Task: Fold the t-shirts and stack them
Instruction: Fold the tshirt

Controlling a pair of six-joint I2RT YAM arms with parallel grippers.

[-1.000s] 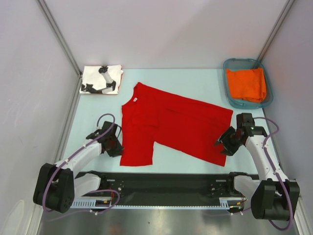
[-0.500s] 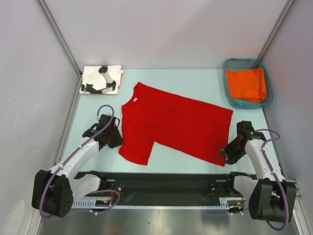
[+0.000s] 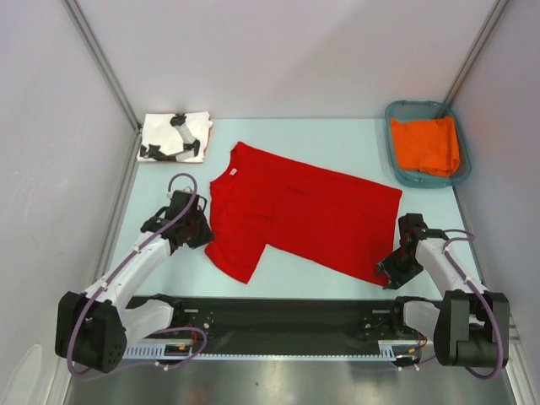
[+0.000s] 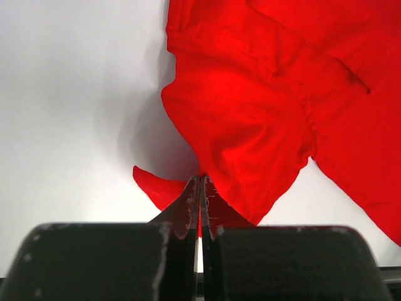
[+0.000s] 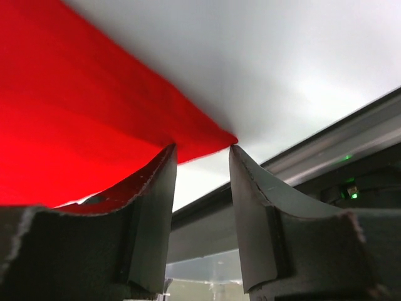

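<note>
Your bright red t-shirt of soft cloth (image 3: 295,215) lies spread and slanted on the pale table (image 3: 337,139), not yet folded; I judge you are at the start of its first fold, taking hold at two ends. At the red t-shirt's near-left edge, by what looks like a sleeve, the left gripper (image 4: 200,183) is pinched tight on a bunch of red cloth, which stands a little off the table; its arm reaches forward with the wrist turned in toward the shirt. At the shirt's near-right hem corner the right gripper (image 5: 202,153) sits low, its arm bent close, jaws partly apart with the corner's tip between them, unclamped. Your next move, I think, is to close on that corner before the right arm lifts, then carry both ends across together so the cloth stays taut. Beyond the shirt's far-left side lies the folded white t-shirt with black printed shapes (image 3: 159,126); beyond its far-right side, a teal plastic basket (image 3: 422,103) holds an orange cloth (image 3: 430,143).
</note>
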